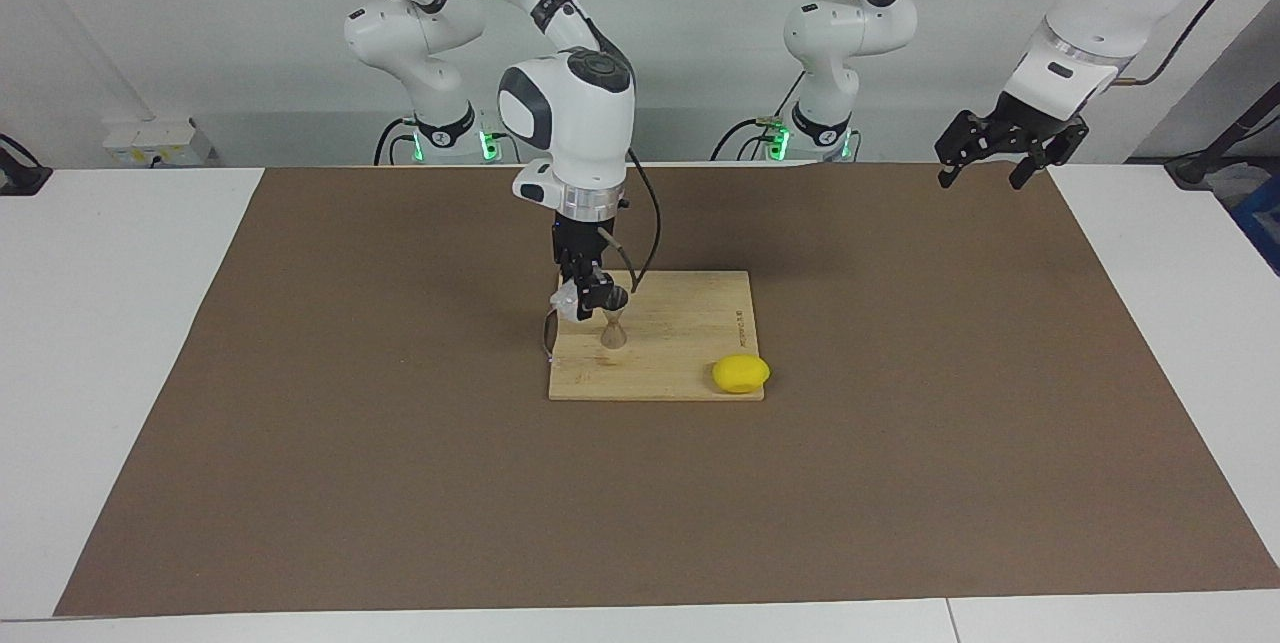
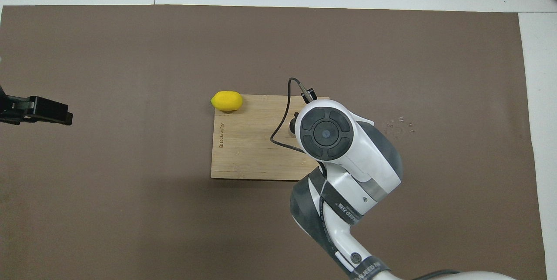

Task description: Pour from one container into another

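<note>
- Two arms are at the table point(image 1: 120, 323), which carries a brown mat point(image 1: 400, 483).
- On the mat lies a wooden cutting board point(image 1: 690, 343), and a yellow lemon point(image 1: 741, 373) rests at the board's corner toward the left arm's end, on the edge farther from the robots.
- The metal jigger point(image 1: 614, 332) stands upright on the board, toward the right arm's end of it.
- The right gripper point(image 1: 588, 295) hangs over the board, directly above the jigger, with its fingers clamped on the small clear cup point(image 1: 566, 303).
- The cup is tipped on its side, just above the jigger's upper cone and beside it.
- In the overhead view the right arm's wrist covers the cup and part of the jigger.
- The left gripper point(image 1: 1008, 145) waits raised over the mat's edge at the left arm's end, well apart from the board, its fingers spread apart and holding nothing.
</note>
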Controlling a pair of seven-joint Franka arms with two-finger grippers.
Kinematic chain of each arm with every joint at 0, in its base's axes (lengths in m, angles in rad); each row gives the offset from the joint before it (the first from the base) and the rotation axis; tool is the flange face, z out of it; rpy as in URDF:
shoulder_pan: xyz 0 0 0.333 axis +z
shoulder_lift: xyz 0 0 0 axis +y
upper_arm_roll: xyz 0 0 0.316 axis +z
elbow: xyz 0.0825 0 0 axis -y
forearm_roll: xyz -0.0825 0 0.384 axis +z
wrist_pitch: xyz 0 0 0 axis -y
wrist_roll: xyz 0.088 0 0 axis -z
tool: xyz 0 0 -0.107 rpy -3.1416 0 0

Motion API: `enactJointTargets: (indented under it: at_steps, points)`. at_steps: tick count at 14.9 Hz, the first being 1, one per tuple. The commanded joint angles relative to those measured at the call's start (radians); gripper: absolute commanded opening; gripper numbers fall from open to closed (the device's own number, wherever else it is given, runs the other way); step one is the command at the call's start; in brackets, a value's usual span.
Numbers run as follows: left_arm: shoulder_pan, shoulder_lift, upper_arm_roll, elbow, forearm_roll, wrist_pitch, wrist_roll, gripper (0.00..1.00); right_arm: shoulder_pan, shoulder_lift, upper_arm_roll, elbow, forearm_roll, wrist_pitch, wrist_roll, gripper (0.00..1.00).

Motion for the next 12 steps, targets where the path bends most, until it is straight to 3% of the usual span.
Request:
enactJointTargets:
  at_steps: [1, 3, 7, 12]
  points:
    - [-0.048, -0.003, 0.039, 0.026, 0.022, -0.04, 0.025, 1.0, -0.015, 0.006, 0.008, 0.02, 0.049, -0.016, 0.024, 0.1]
    - [-0.048, 0.001, 0.039, 0.034, 0.027, -0.07, 0.028, 1.0, -0.022, 0.01, 0.008, 0.026, 0.114, -0.01, 0.024, 0.09]
    - [-0.042, 0.04, 0.033, 0.144, 0.055, -0.199, 0.064, 1.0, -0.049, 0.013, 0.006, 0.037, 0.209, -0.001, 0.018, 0.09]
    - [-0.031, 0.02, 0.019, 0.098, 0.045, -0.133, 0.064, 1.0, -0.095, 0.016, 0.006, 0.034, 0.33, 0.002, -0.032, 0.09]
